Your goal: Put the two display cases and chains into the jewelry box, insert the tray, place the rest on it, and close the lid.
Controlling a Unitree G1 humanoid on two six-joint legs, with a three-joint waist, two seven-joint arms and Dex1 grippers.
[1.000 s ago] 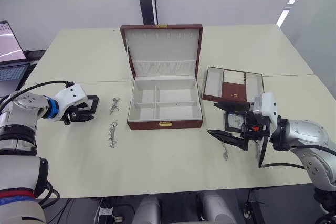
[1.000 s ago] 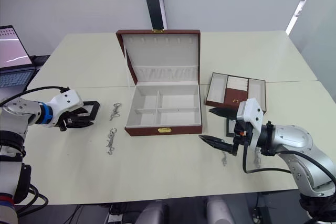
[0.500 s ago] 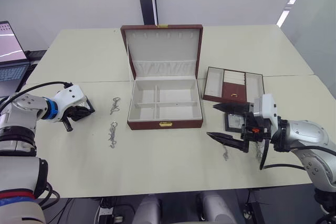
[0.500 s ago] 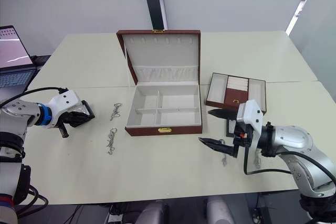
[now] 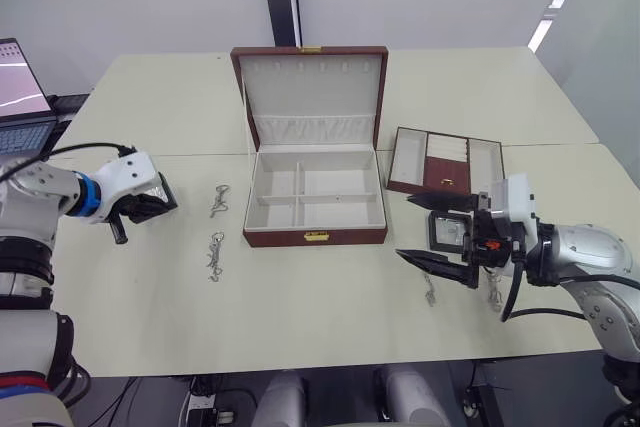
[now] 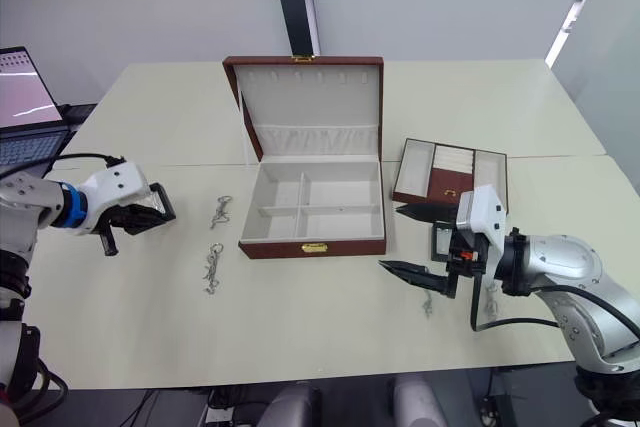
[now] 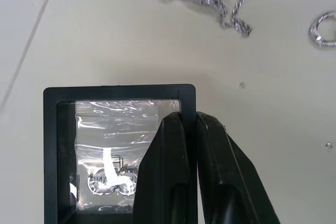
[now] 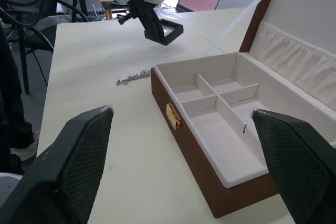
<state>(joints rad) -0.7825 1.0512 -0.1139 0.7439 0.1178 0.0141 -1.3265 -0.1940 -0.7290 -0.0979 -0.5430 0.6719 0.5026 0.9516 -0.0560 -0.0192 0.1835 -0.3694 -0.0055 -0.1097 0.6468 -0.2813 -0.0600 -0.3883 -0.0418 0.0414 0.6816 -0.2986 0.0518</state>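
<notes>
Left end effector (image 7: 190, 145) gripping display case (image 7: 105, 150), lifted

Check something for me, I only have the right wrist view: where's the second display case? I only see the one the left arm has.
Observer: The second display case lies on the table beside the tray, partly hidden by the open right gripper.
Operator: Any chains over there?
Observer: Two chains lie on the table next to that gripper.
Operator: Left grip closed?
Observer: Yes. The left wrist view shows the left gripper shut on the frame edge of its display case.
</notes>
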